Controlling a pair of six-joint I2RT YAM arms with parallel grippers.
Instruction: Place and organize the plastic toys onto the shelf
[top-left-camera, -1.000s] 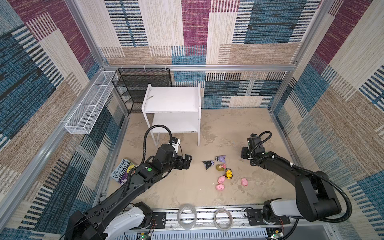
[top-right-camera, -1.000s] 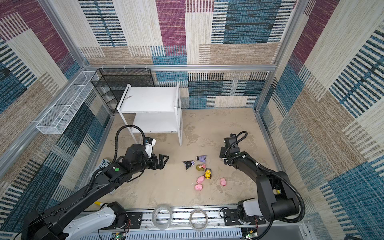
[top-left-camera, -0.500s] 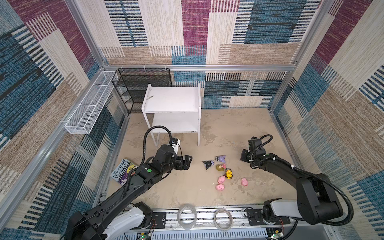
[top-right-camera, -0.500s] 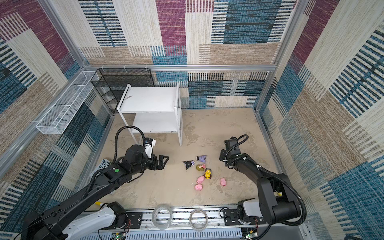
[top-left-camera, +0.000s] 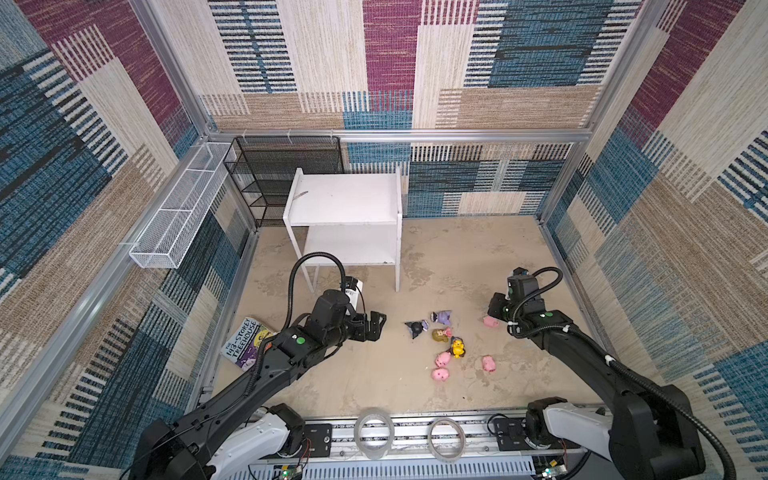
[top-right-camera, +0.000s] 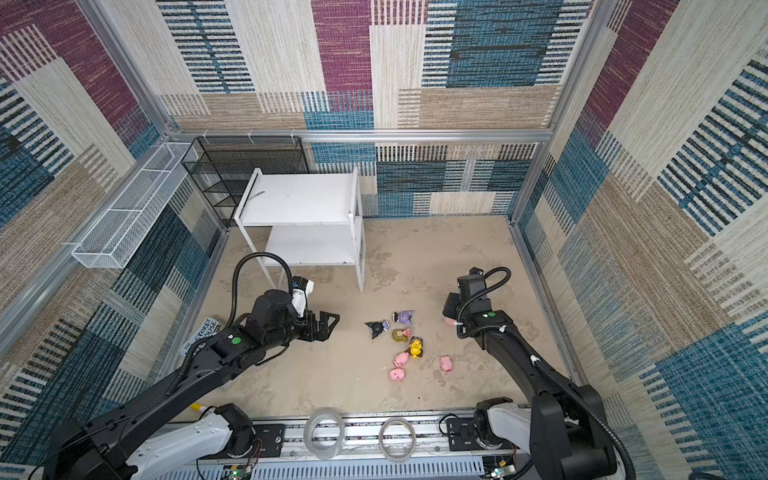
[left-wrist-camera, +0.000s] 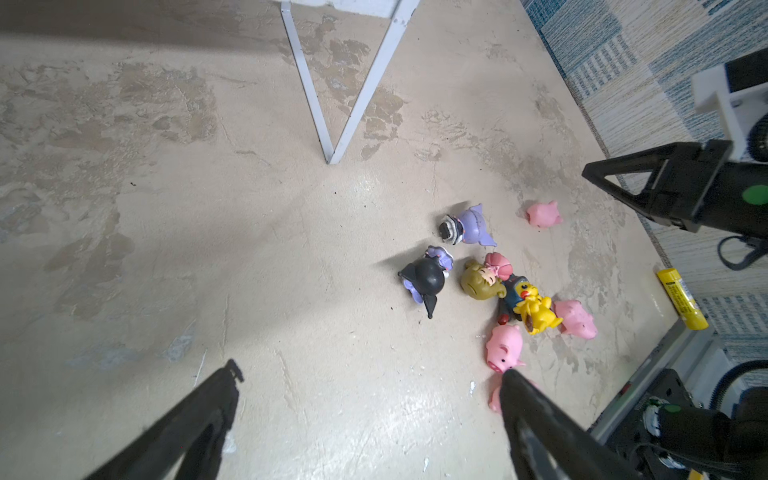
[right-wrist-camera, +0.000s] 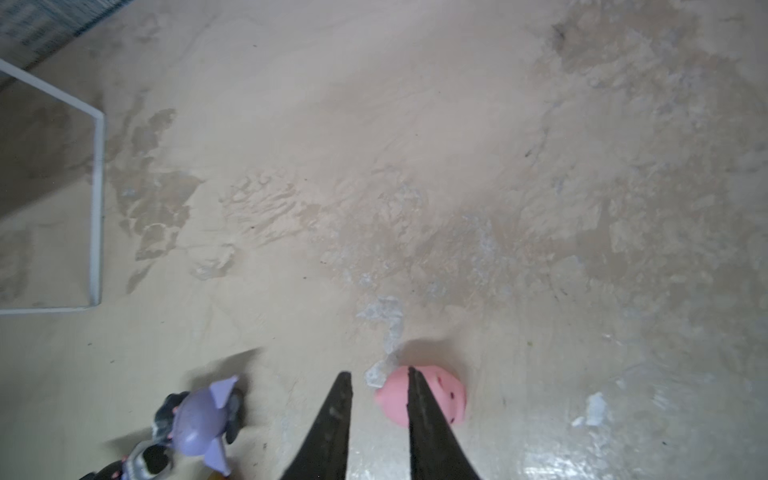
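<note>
Several plastic toys lie on the sandy floor in front of the white shelf (top-left-camera: 345, 199) (top-right-camera: 303, 199). They are a black-and-purple figure (top-left-camera: 415, 328), a purple one (top-left-camera: 442, 318) (right-wrist-camera: 199, 419), a blond doll (top-left-camera: 440, 334), a yellow figure (top-left-camera: 457, 347) and three pink pigs (top-left-camera: 443, 358). A fourth pig (top-left-camera: 490, 321) (right-wrist-camera: 440, 395) lies apart to the right. My right gripper (right-wrist-camera: 377, 374) (top-left-camera: 493, 315) hangs just over it, jaws a narrow gap apart with nothing between; one finger covers part of the pig. My left gripper (left-wrist-camera: 371, 374) (top-left-camera: 380, 326) is wide open, left of the cluster.
A paperback book (top-left-camera: 249, 343) lies at the left wall under my left arm. A black mesh rack (top-left-camera: 286, 174) and a white wire basket (top-left-camera: 178, 216) stand at the back left. A yellow tube (left-wrist-camera: 681, 303) lies at the right wall. Tape rolls (top-left-camera: 374, 432) sit on the front rail.
My right gripper has shifted slightly back toward the near right, and the pink pig beneath it has come into sight. The left arm has not moved.
</note>
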